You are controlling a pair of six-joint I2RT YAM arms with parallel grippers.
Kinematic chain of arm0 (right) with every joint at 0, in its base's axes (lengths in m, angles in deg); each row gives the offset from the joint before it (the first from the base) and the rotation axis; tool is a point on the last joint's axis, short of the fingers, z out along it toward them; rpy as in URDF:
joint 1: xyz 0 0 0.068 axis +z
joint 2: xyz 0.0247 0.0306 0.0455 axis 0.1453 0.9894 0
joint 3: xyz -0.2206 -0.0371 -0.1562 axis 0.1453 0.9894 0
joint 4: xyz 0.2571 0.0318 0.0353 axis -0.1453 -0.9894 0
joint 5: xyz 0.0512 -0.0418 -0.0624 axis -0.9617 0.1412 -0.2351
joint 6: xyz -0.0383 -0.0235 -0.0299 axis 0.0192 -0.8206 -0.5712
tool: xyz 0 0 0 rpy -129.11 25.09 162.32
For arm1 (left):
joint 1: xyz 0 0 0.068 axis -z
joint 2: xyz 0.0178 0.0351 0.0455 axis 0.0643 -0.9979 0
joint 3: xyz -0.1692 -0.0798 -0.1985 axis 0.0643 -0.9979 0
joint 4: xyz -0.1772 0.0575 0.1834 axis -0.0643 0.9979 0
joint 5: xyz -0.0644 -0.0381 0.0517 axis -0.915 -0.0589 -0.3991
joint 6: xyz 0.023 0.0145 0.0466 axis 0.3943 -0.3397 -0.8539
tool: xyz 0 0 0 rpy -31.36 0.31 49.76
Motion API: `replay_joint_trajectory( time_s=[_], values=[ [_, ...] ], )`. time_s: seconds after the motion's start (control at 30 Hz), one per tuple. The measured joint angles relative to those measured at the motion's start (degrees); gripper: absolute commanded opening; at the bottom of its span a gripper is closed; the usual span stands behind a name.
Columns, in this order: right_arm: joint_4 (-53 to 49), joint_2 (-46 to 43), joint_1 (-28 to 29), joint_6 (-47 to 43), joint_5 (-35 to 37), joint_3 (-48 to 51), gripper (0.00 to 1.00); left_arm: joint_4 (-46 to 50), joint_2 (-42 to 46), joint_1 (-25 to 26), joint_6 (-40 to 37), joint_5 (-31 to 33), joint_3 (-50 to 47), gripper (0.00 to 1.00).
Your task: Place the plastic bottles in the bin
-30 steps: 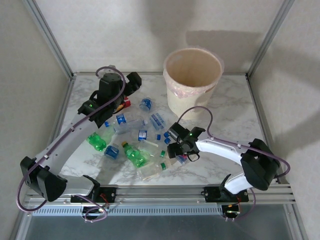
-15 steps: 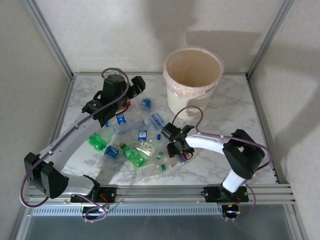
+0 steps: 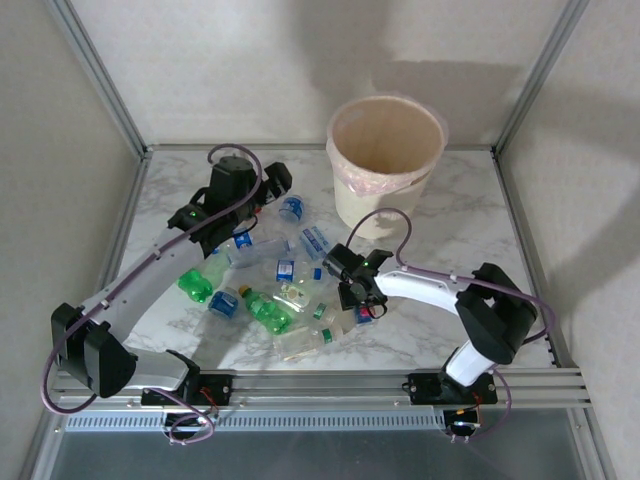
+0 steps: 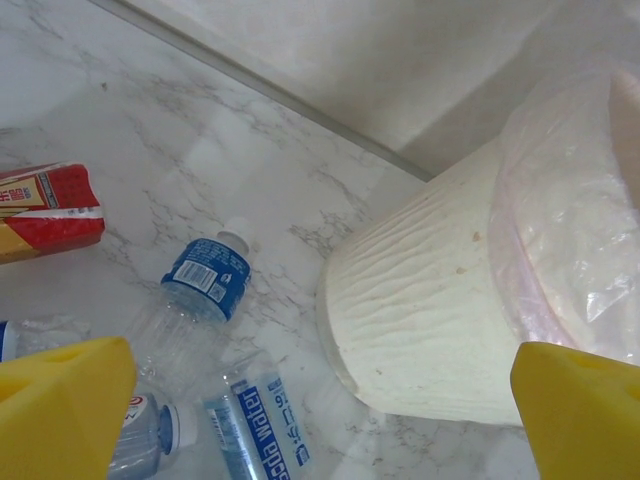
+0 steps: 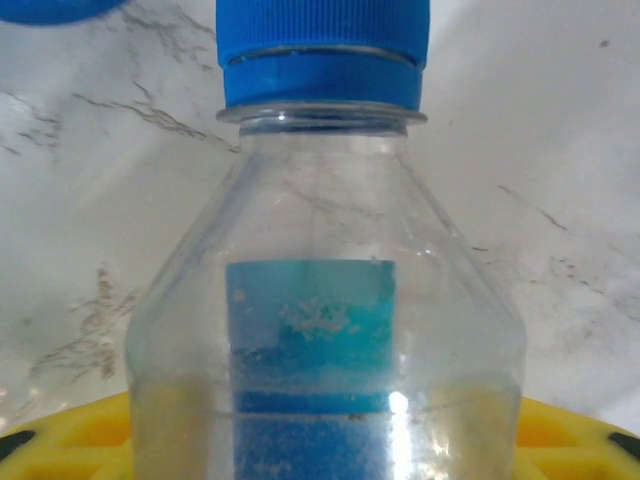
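Several crushed plastic bottles [image 3: 285, 270] lie in a loose pile on the marble table, left of the cream bin [image 3: 385, 160] with its pinkish liner. My right gripper [image 3: 358, 298] is low at the pile's right edge. In the right wrist view my right gripper [image 5: 320, 445] has its yellow fingers [image 5: 70, 440] pressed on both sides of a clear blue-capped bottle [image 5: 320, 180]. My left gripper [image 3: 268, 188] hovers open over the pile's far end. Between its wide-apart fingers [image 4: 60, 405] lie a blue-labelled bottle [image 4: 205, 280] and a soda water bottle [image 4: 255, 425], with the bin [image 4: 430, 300] just to their right.
Two green bottles [image 3: 195, 283] [image 3: 268, 310] lie at the pile's near left. A red and gold carton rests at the far left. Metal frame posts and walls close in the table on three sides. Bare marble [image 3: 470, 215] stretches right of the bin.
My right arm stayed at the pile and its jaws closed in around the blue-capped bottle. My left gripper drifted slightly right, staying open.
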Motion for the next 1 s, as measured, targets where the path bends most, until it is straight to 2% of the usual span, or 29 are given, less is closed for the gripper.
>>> replay_joint_trajectory(
  time_s=[0.3,0.43,0.57,0.87,1.0],
  values=[
    [-6.8,-2.8,6.5,6.3,3.8,-8.2,0.51,-4.2,-0.1,-1.5,-0.3,-0.4,-5.6,0.95],
    [-10.8,-2.8,10.6,9.0,6.6,-15.2,0.49,-5.0,-2.3,-1.8,0.3,-1.6,-7.3,0.92],
    [-13.2,-3.3,13.7,9.8,9.3,-22.7,0.48,-4.4,-3.8,-1.7,1.8,-2.3,-7.3,0.92],
    [-14.3,-15.0,14.3,4.3,13.2,-31.3,0.49,0.0,-0.6,2.1,5.2,5.4,-6.0,0.92],
    [-15.5,-19.4,12.5,1.7,14.0,-35.6,0.50,1.4,1.2,3.3,6.1,7.7,-6.0,0.92]
  ],
)
